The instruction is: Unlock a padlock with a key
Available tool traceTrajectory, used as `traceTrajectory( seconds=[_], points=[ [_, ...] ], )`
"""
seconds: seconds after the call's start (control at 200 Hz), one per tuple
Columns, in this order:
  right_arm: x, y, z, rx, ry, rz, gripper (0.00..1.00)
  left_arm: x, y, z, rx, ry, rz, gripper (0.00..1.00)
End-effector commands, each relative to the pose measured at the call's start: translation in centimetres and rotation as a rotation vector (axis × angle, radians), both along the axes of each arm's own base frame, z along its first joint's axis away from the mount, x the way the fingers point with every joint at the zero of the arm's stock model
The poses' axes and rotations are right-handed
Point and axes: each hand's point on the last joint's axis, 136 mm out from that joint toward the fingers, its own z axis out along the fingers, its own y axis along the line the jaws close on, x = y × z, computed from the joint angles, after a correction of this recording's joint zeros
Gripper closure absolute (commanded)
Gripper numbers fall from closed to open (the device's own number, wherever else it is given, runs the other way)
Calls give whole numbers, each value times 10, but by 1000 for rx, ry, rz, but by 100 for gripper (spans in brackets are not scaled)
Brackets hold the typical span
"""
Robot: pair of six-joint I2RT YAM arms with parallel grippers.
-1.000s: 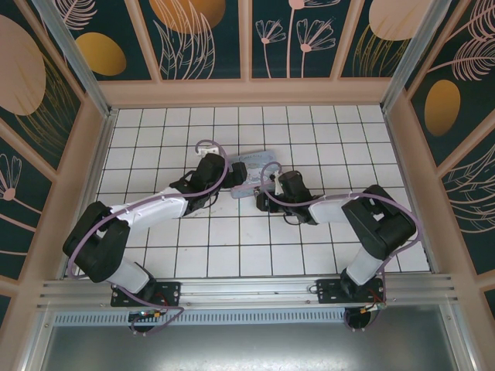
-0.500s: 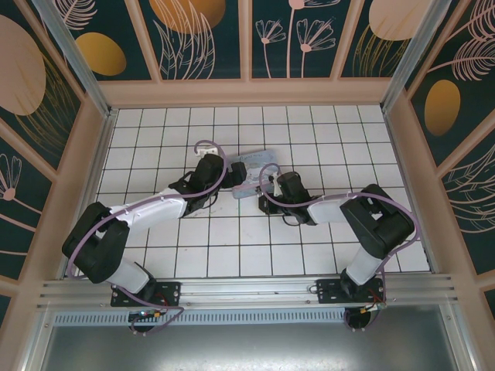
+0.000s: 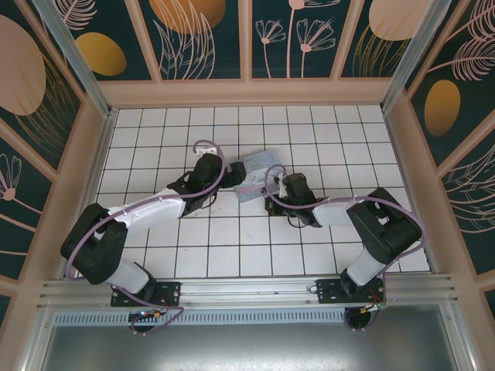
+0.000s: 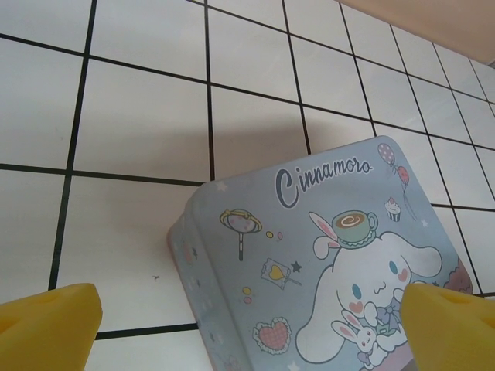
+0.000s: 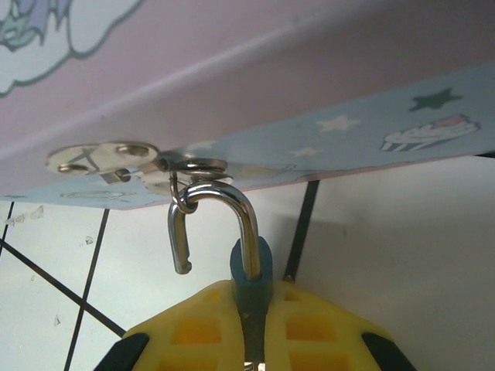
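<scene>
Roughly midway across the white tiled desk (image 3: 155, 131), a little nearer its far edge than its near one, lies a pastel blue cartoon tin (image 3: 261, 164). The left end effector (image 4: 247, 328) hovers over the tin's left end with its yellow fingertips (image 4: 50, 325) spread wide, holding nothing; the tin's printed lid (image 4: 332, 255) shows between them. The right end effector (image 5: 251, 328) is at the tin's near side, its yellow pads (image 5: 193, 325) clamped on the dark bluish body of the padlock (image 5: 251, 270). The silver shackle (image 5: 224, 197) is hooked through a ring on the tin's clasp (image 5: 189, 166), and its shorter leg hangs free of the body, beside it.
</scene>
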Motion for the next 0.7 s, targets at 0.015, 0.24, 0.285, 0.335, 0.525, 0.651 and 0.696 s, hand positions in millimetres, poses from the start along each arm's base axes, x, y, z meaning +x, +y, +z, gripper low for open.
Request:
traceTrajectory(
  seconds=[0.015,0.24,0.285,0.335,0.525,0.651,0.696],
  points=[
    [-11,-5,2,10,10,39,98,-4,0,4,-25,5,-16,2],
    [-23,-11,0,0,36,77,97,-10,-8,13,-85,13,-52,2],
    [-23,-12,0,5,39,74,95,-11,-10,15,-96,15,-58,2],
    [-23,-13,-2,7,46,70,94,-13,-12,16,-108,19,-66,2],
    [-20,-16,-1,35,47,42,78,-17,-14,19,-136,35,-76,2],
    [-22,-16,10,68,32,38,69,-17,-13,22,-142,34,-71,2],
    [-24,-15,16,84,24,38,66,-17,-13,24,-142,29,-69,1]
  ],
)
